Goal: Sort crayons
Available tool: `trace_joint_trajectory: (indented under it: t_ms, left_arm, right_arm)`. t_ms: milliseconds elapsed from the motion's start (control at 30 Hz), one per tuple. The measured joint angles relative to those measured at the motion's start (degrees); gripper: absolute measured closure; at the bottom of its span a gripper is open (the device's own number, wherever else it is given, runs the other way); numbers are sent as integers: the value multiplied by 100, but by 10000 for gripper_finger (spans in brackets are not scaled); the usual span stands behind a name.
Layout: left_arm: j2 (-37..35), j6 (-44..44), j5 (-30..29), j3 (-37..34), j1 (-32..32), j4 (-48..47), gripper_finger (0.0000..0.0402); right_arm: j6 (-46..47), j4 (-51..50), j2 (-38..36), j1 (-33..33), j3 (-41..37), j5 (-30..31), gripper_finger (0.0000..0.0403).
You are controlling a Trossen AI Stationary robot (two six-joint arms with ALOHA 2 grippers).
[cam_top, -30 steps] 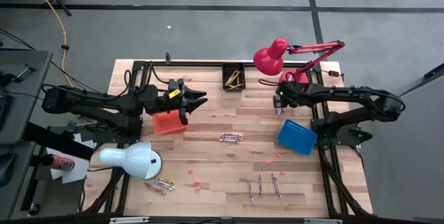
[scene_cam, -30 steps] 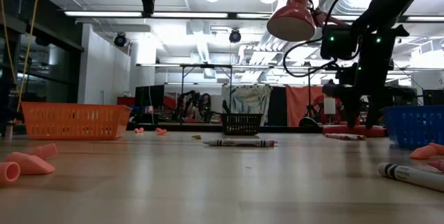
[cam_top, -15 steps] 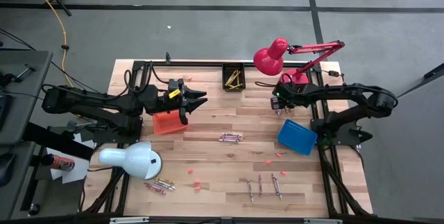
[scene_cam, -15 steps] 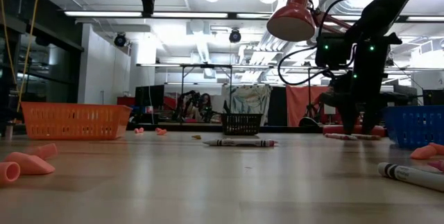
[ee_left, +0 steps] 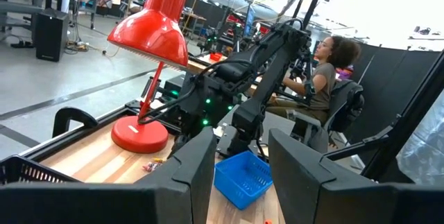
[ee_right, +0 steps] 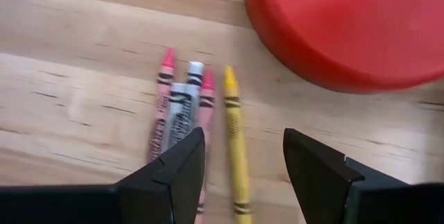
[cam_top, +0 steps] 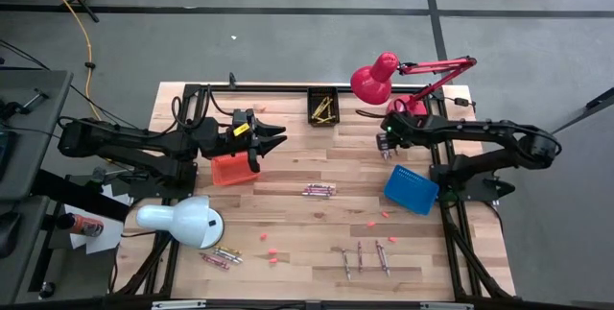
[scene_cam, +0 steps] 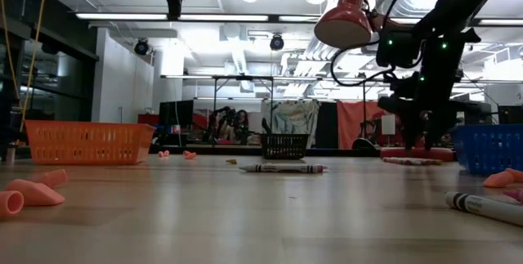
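Observation:
Five crayons [ee_right: 187,106], two pink, two grey and one yellow [ee_right: 234,127], lie side by side on the wood next to the red lamp's base [ee_right: 347,23]. My right gripper [ee_right: 244,137] hangs open just above them, pointing steeply down, and touches none; in the low view it [scene_cam: 425,143] stands over those crayons [scene_cam: 409,161]. More crayons lie mid-table [cam_top: 319,191], near the front left [cam_top: 221,257] and near the front [cam_top: 365,255]. Yellow ones sit in a black bin [cam_top: 323,107]. My left gripper [cam_top: 278,140] waits open and level, high over the orange basket [cam_top: 230,171].
A blue basket [cam_top: 411,189] stands close beside my right arm. The red lamp's head [cam_top: 372,80] hangs over the far right, and a white lamp [cam_top: 182,222] sits near the front left. Pink crumbs [cam_top: 384,216] dot the wood. A person sits beyond the table [ee_left: 326,78].
My right gripper dipped toward the crayons beside the lamp base, then rose back to about where it was. It stayed open. My left arm kept still.

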Motion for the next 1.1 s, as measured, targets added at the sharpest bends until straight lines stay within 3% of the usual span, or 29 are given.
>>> trace_joint_trajectory:
  t_ms: [867,1100]
  left_arm:
    - [0,44,0,0,0,-15,282]
    - [0,40,0,0,0,-15,282]
  right_arm:
    - [-146,0,57,-15,-170,-221,213]
    - [-260,145,484,-10,-162,-523,213]
